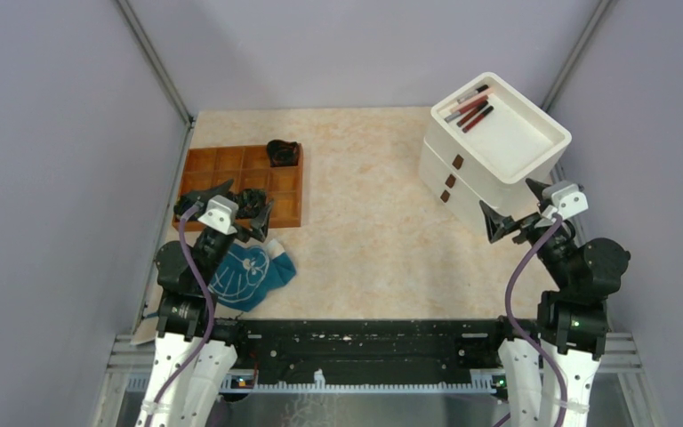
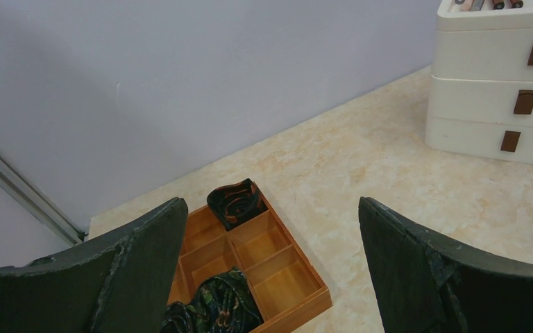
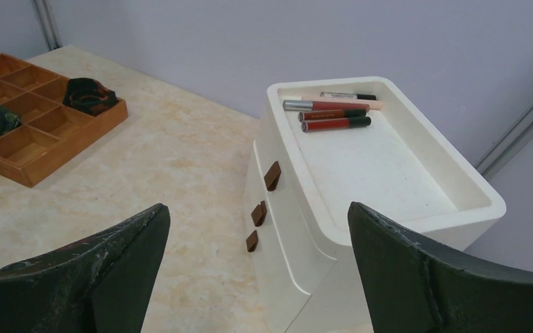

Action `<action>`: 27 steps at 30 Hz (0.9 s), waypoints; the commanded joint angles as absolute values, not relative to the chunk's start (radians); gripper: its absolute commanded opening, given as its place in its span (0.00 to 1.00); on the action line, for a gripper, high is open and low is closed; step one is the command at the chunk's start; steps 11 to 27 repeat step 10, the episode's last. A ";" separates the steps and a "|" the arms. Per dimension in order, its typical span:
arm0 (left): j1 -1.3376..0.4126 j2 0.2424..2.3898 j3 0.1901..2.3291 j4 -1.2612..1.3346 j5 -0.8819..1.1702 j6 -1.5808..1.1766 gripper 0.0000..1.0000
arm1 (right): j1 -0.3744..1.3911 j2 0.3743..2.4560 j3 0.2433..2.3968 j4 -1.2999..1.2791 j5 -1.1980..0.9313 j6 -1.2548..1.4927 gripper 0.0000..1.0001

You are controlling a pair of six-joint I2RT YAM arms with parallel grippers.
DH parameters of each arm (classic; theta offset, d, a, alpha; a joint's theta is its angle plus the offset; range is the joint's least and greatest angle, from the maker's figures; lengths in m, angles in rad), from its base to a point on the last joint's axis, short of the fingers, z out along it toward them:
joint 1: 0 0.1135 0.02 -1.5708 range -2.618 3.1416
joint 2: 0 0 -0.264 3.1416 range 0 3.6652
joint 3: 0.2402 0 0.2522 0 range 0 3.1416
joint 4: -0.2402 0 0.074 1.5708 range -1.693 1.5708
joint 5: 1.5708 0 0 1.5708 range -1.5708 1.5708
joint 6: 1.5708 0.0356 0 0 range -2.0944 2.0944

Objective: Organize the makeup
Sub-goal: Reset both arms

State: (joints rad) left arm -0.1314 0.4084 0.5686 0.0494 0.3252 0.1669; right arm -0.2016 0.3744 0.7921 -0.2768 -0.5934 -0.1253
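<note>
Surface (image 1: 365, 222): beige, marbled stone look; its near edge showed as a straight line between the arms in the top view.
Drawer unit (image 1: 471, 182): white, three drawers with brown pulls and an open tray on top; it stood at the far right of the surface, turned at an angle; the left wrist view cut off its top and right side.
Wooden tray (image 1: 231, 165): brown, divided into square compartments, at the far left; its near edge was covered by the left arm in the top view, and both wrist views showed only part of it.
Left gripper (image 1: 247, 200): over the near part of the wooden tray; jaws spread wide with nothing between them.
Right gripper (image 1: 509, 206): just beside the drawer unit's near front corner; jaws spread wide, holding nothing.
Teal cloth (image 1: 249, 271): crumpled on the surface just in front of the wooden tray, partly under the left arm.
Dark patterned bundle (image 1: 283, 153): in the tray's far right corner compartment; what it was could not be told.
Second dark bundle (image 2: 215, 305): in a nearer compartment, cut off by the frame's lower edge.
Makeup (image 3: 333, 111): slim tubes, dark red, red and pale, with silver or black caps, lying side by side in the far corner of the unit's top tray; exact count hard to make out.
</note>
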 commanded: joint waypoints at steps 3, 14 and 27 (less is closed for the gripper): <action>-0.124 0.405 0.563 0.094 0.336 0.175 0.99 | -0.210 0.363 0.794 -0.256 -0.609 -0.147 0.99; -0.124 0.402 0.560 0.096 0.336 0.178 0.99 | -0.210 0.362 0.795 -0.258 -0.607 -0.149 0.99; -0.124 0.402 0.560 0.096 0.336 0.178 0.99 | -0.210 0.362 0.795 -0.258 -0.607 -0.149 0.99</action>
